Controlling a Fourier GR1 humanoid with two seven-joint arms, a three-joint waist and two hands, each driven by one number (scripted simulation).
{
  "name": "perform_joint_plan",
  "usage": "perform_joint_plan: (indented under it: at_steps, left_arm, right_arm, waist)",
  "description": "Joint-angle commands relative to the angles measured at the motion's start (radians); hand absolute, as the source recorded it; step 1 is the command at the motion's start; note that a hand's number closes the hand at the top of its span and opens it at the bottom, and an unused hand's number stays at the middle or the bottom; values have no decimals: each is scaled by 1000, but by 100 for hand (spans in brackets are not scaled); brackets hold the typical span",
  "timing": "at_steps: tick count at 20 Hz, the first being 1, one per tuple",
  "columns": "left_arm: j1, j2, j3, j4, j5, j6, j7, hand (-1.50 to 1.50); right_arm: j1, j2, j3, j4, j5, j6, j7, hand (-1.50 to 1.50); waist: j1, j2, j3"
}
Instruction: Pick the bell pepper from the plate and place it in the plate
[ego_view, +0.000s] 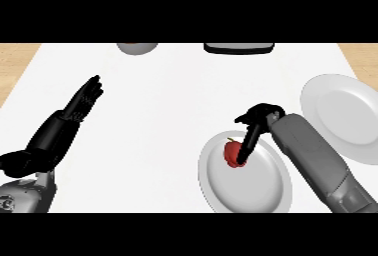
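The red bell pepper (233, 152) lies on the near plate (255, 192), low and right of centre in the frame, toward that plate's upper left part. The right hand (255, 131) comes in from the lower right and hangs over this plate, its fingers pointing down and reaching the right side of the pepper. They appear to touch it, but whether they have closed around it cannot be told from this view, since the dark fingers overlap and no thumb shows on the far side.

The step in hand looks like the grasp itself: the pepper rests on the first plate, not lifted. A second plate (347, 120) sits at the right edge of the frame, above and to the right of the first, with a gap of white counter (170, 125) between them.

The next move likely calls for the fingers to close on the pepper, then a lift clear of the rim and a short carry up and to the right to that second plate.

The left hand (83, 102) rests at the left of the frame, fingers straight and pressed together, pointing toward the top.
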Motion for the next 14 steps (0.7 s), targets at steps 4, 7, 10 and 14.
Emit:
perform_joint_plan:
  at_steps: [4, 7, 10, 14]
  left_arm:
    - [-18, -13, 22, -4, -2, -19, 11, 0]
    - [23, -35, 3, -16, -33, 3, -6, 0]
    - [48, -15, 17, -22, -15, -33, -23, 0]
    - [-27, -8, 41, -11, 6, -47, 50, 0]
  right_arm:
    - [29, 31, 13, -34, -9, 68, 124, -150]
    - [79, 75, 60, -15, 52, 10, 64, -150]
    - [120, 67, 85, -23, 86, 12, 22, -150]
    - [97, 56, 84, -59, 133, 45, -86, 150]
  waist:
    - [-3, 7, 5]
    - [2, 8, 6]
    - [6, 8, 6]
    - [5, 10, 6]
